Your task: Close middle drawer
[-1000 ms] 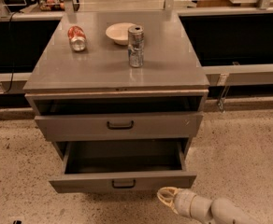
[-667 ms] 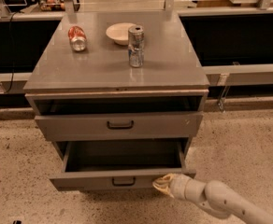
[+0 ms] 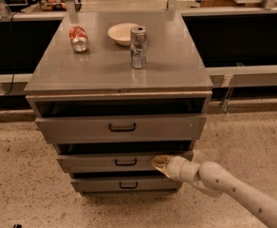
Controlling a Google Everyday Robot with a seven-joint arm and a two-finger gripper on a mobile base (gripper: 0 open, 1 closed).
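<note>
The middle drawer (image 3: 96, 163) is the second grey front of the cabinet, with a small black pull handle (image 3: 125, 162). It stands out only slightly, with a thin dark gap above it. My gripper (image 3: 158, 163) comes in from the lower right on a white arm (image 3: 233, 189). Its yellowish fingertips are shut together and press against the middle drawer's front, just right of the handle. It holds nothing.
The top drawer (image 3: 122, 127) sticks out a little, with a dark gap above. The bottom drawer (image 3: 128, 185) sits below. On the cabinet top (image 3: 176, 65) lie a red can (image 3: 78, 38), a white bowl (image 3: 122, 33) and an upright silver can (image 3: 138, 47). The floor is speckled.
The middle drawer, wide open a second ago, has slid most of the way in. My gripper has moved left and forward with the drawer front.
</note>
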